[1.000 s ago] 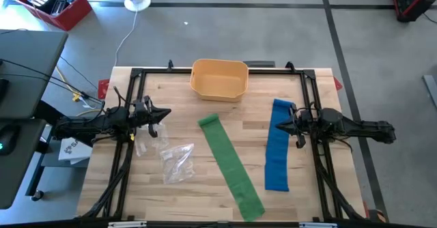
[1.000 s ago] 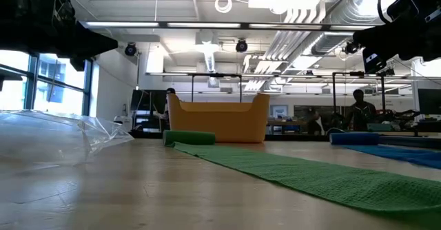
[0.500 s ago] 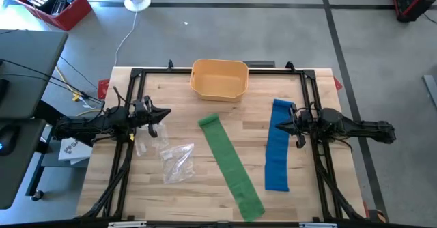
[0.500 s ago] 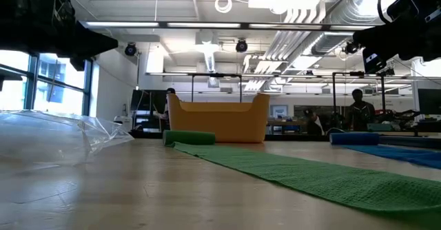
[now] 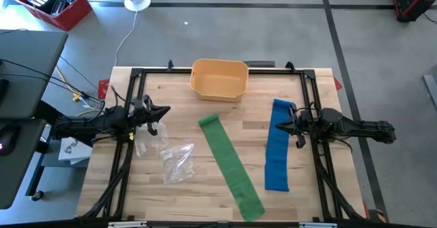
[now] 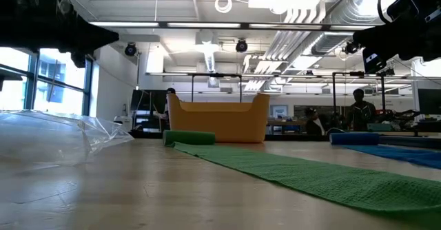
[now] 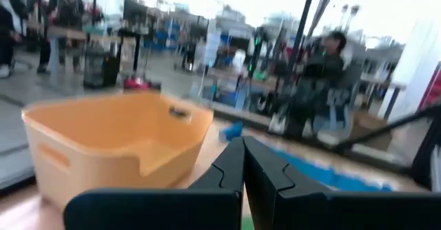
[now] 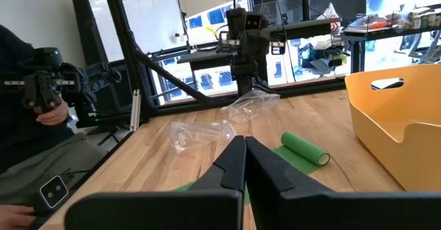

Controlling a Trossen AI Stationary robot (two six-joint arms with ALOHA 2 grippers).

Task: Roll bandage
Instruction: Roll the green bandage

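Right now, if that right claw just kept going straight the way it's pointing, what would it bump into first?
Probably the left gripper straight across. The right gripper hangs shut above the blue bandage, seemingly clearing the green bandage; depth is unclear.

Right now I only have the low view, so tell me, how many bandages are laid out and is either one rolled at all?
Observer: Two. The green bandage lies diagonally mid-table, rolled only at its end near the yellow bin.
Operator: And the blue one?
Observer: The blue bandage lies flat beside the right gripper, which is shut and empty.
Operator: Where's the left gripper?
Observer: The left gripper hangs shut above the clear plastic bags, holding nothing.
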